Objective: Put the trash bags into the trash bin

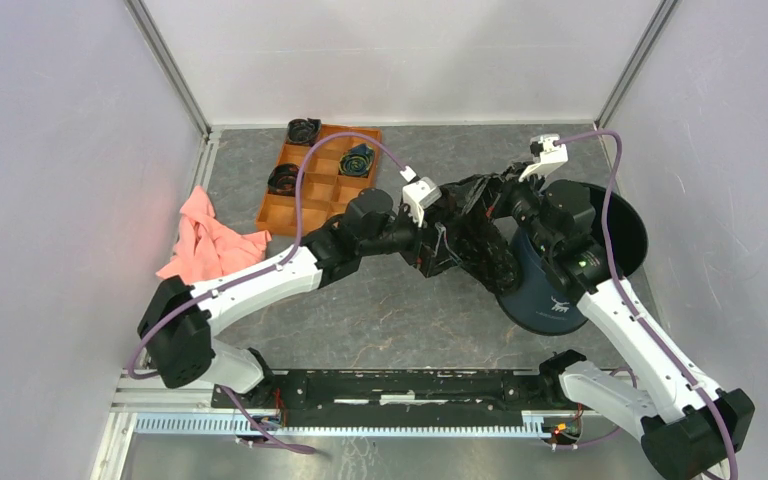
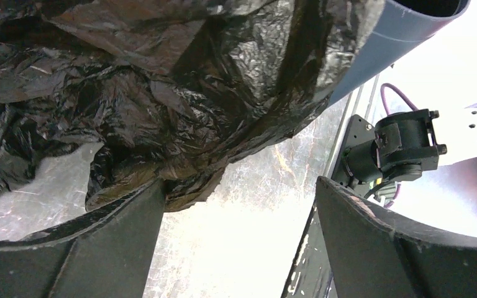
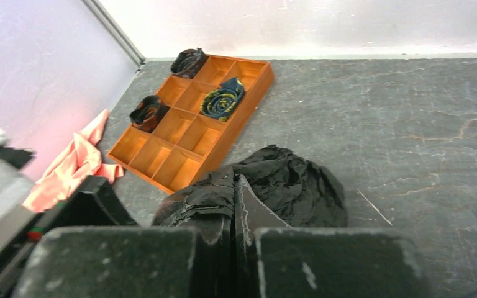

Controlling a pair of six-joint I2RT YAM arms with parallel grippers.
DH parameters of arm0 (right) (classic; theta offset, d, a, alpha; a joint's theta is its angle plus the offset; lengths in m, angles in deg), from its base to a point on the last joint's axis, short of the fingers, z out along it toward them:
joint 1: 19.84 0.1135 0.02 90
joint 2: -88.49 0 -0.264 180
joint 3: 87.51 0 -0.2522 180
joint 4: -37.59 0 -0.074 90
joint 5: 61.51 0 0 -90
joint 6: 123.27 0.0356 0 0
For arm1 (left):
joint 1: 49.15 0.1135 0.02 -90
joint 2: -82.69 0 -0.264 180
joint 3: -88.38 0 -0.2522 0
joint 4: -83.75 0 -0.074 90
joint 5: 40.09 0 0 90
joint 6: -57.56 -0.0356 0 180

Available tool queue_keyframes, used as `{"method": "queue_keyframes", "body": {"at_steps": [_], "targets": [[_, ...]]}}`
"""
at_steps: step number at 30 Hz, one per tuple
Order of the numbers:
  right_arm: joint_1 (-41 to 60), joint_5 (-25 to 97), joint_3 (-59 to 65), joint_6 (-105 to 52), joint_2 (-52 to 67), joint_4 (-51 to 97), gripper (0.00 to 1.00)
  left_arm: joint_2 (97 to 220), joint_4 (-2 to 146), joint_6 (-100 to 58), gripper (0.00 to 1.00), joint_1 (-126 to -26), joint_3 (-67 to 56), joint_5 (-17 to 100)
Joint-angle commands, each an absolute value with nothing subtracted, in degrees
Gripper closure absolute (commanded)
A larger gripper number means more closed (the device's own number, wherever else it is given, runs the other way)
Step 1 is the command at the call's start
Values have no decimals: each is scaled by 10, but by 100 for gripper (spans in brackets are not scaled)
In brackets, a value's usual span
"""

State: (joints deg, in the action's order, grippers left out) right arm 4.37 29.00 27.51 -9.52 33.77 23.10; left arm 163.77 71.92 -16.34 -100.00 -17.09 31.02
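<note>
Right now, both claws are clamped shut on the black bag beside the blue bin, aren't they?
Not both. The left gripper stands wide open, as the left wrist view shows; only the right gripper is shut on the black bag beside the blue bin.

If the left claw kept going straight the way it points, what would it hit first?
Probably the black trash bag: its crumpled film hangs right ahead of the open left gripper. The navy trash bin sits further off to one side, though depth is unclear.
</note>
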Motion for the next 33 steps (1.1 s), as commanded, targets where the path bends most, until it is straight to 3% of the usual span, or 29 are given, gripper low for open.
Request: {"method": "queue_keyframes", "body": {"at_steps": [1, 5, 8, 13, 26, 29, 33], "targets": [[42, 330, 263, -83, 352, 266, 100, 1659, 760, -133, 8, -998, -163, 284], [40, 341, 254, -81, 354, 262, 100, 1660, 758, -130, 22, -998, -167, 303], [40, 356, 239, -73, 356, 261, 100, 1647, 758, -136, 25, -998, -173, 325], [40, 390, 198, -57, 356, 263, 100, 1596, 787, -146, 5, -998, -204, 356], [40, 474, 158, 25, 354, 333, 99, 1542, 843, -155, 0, -998, -237, 307], [40, 472, 159, 24, 356, 335, 99, 1554, 851, -140, 10, -998, -237, 295], [40, 435, 157, -8, 360, 313, 99, 1570, 838, -122, 34, -998, -234, 319]]}}
